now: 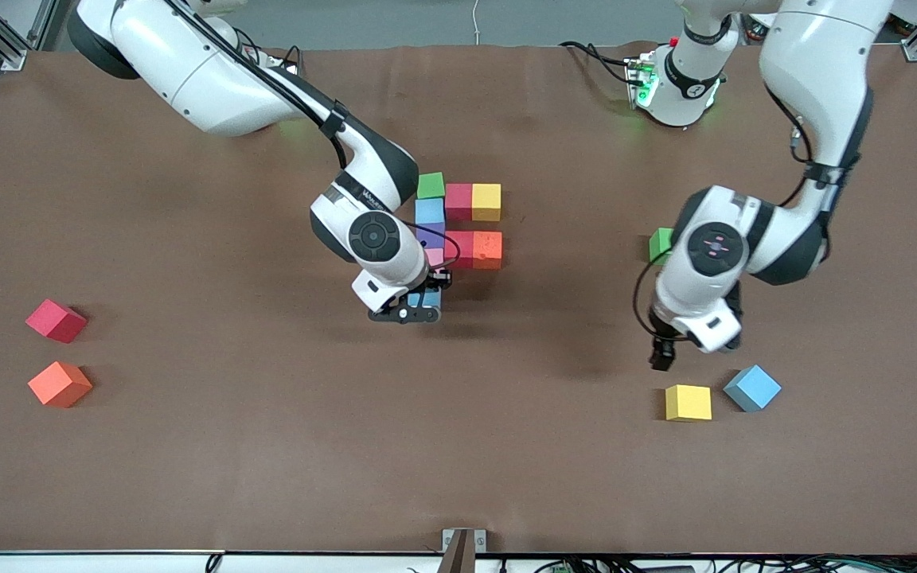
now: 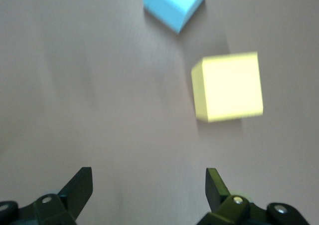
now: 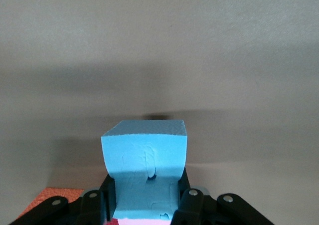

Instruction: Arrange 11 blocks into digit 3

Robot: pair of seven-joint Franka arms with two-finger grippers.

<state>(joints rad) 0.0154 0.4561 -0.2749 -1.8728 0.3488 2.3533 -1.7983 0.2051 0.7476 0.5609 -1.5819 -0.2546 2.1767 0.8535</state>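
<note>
The partly built digit 3 sits mid-table: green (image 1: pixel 431 185), red (image 1: pixel 458 200) and yellow (image 1: pixel 486 201) blocks, then light blue (image 1: pixel 430 212), purple (image 1: pixel 432 235) and pink (image 1: pixel 435 256) blocks, with red (image 1: pixel 458 248) and orange (image 1: pixel 488 249) beside them. My right gripper (image 1: pixel 423 309) (image 3: pixel 144 202) is shut on a light blue block (image 1: pixel 427 298) (image 3: pixel 145 155), held up over the table, not yet set down against the pink block's near side. My left gripper (image 1: pixel 661 354) (image 2: pixel 149 185) hangs open and empty just short of a yellow block (image 1: pixel 688 402) (image 2: pixel 229 87) and a light blue block (image 1: pixel 752 387) (image 2: pixel 174 3).
A green block (image 1: pixel 661 244) lies partly hidden by the left arm. Toward the right arm's end of the table lie a loose red block (image 1: pixel 56 321) and an orange block (image 1: pixel 60 383). The brown table mat (image 1: pixel 267 446) is bare along the near edge.
</note>
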